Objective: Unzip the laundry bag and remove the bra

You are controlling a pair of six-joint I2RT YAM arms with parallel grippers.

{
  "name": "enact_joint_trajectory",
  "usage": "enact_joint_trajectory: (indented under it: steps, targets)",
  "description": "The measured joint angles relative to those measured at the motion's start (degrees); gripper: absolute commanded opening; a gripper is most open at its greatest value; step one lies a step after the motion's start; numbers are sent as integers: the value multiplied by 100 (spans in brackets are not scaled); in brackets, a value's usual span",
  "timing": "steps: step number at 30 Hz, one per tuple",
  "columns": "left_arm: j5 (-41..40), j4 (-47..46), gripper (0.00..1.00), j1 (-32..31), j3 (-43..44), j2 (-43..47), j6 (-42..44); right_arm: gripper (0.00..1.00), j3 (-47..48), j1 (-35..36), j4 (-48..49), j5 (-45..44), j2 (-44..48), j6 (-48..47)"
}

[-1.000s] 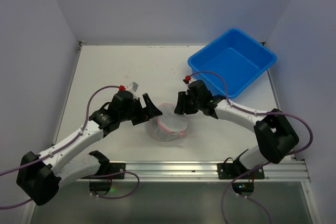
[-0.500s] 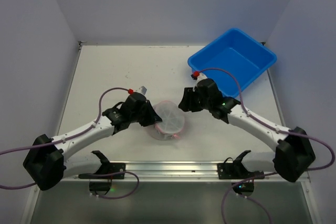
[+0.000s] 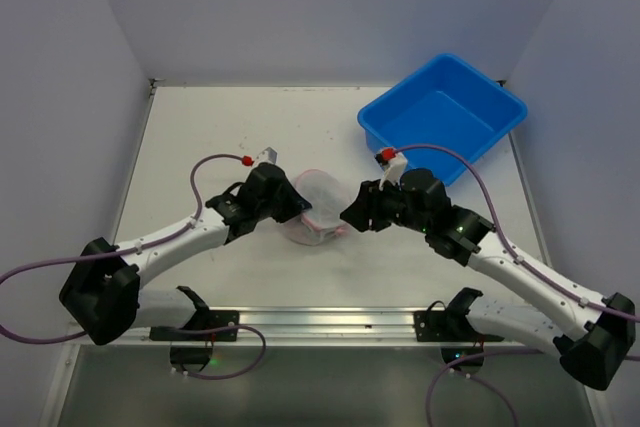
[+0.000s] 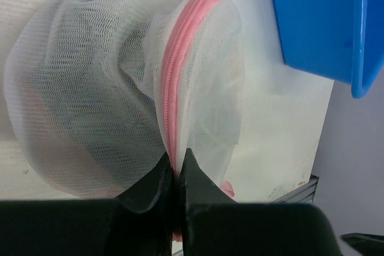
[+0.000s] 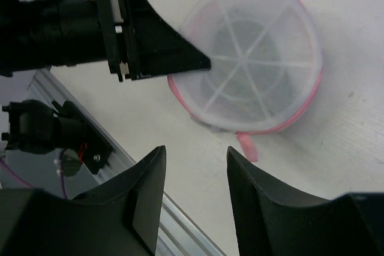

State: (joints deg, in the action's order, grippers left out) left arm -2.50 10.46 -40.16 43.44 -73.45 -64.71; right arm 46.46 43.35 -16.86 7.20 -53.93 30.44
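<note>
The laundry bag (image 3: pixel 318 209) lies at the middle of the table (image 3: pixel 220 137), light floppy mesh likely to crumple, best taken by its firmer pink zipper rim (image 4: pixel 170 100), where the left claw (image 4: pixel 177 175) is pinched shut, the right claw (image 5: pixel 195 151) open beside it, holding nothing

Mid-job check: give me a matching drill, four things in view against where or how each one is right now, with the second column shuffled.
1. left hand
2. right hand
3. laundry bag
4. blue bin

A. at the far right of the table
B. open, gripping nothing
C. pinched shut on the pink zipper trim
D. zipped shut, lying between both hands

Pairs: 1-C, 2-B, 3-D, 4-A
</note>
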Motion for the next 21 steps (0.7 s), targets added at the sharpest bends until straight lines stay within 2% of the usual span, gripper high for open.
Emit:
enact_joint_trajectory:
  steps: [10, 16, 21]
  targets:
    - [50, -122, 1, 103, 9, -26, -133, 43, -776, 271, 590, 354, -1270, 61]
    - [149, -197, 1, 192, -7, 17, -245, 42, -817, 273, 1176, 557, -1956, 68]
    - [254, -269, 1, 216, -33, 44, -334, 42, -820, 271, 1526, 542, -2133, 63]
